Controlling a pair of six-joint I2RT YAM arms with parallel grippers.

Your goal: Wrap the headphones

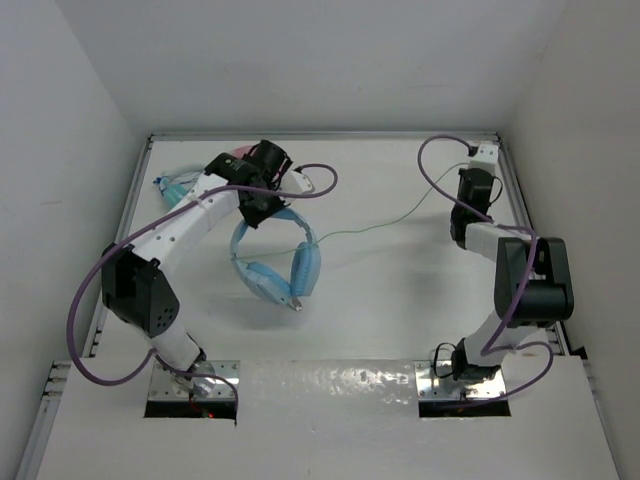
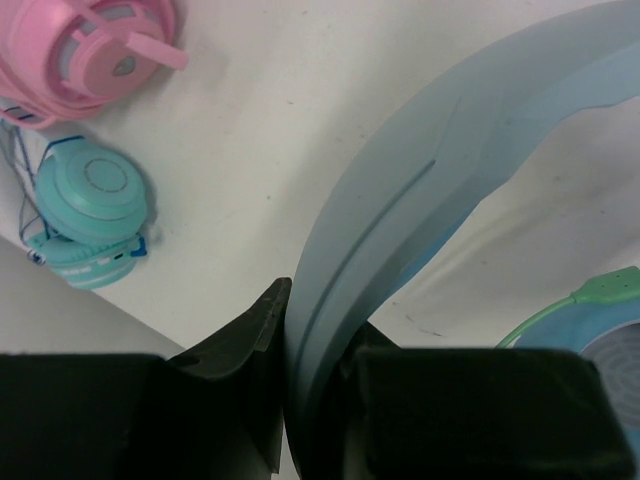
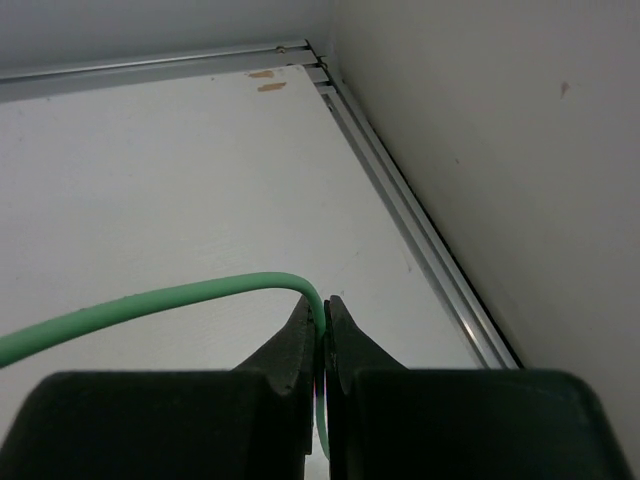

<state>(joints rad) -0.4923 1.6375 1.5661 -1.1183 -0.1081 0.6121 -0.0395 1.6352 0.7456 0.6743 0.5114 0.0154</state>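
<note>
The light blue headphones (image 1: 277,262) lie left of the table's middle, earcups toward me. In the left wrist view their blue headband (image 2: 420,200) runs between the jaws, and my left gripper (image 2: 320,325) is shut on it; from above, that gripper (image 1: 257,212) sits at the top of the band. The thin green cable (image 1: 380,227) stretches from the headphones across to the right. My right gripper (image 1: 461,200) is shut on that cable (image 3: 150,300), which bends into the gripper (image 3: 325,308) near the far right corner. A green plug (image 2: 600,292) enters one earcup (image 2: 620,355).
Pink headphones (image 2: 90,50) and teal headphones (image 2: 90,210) lie at the far left, close behind my left arm (image 1: 178,185). White walls and a metal rail (image 3: 420,230) bound the table on the right and at the back.
</note>
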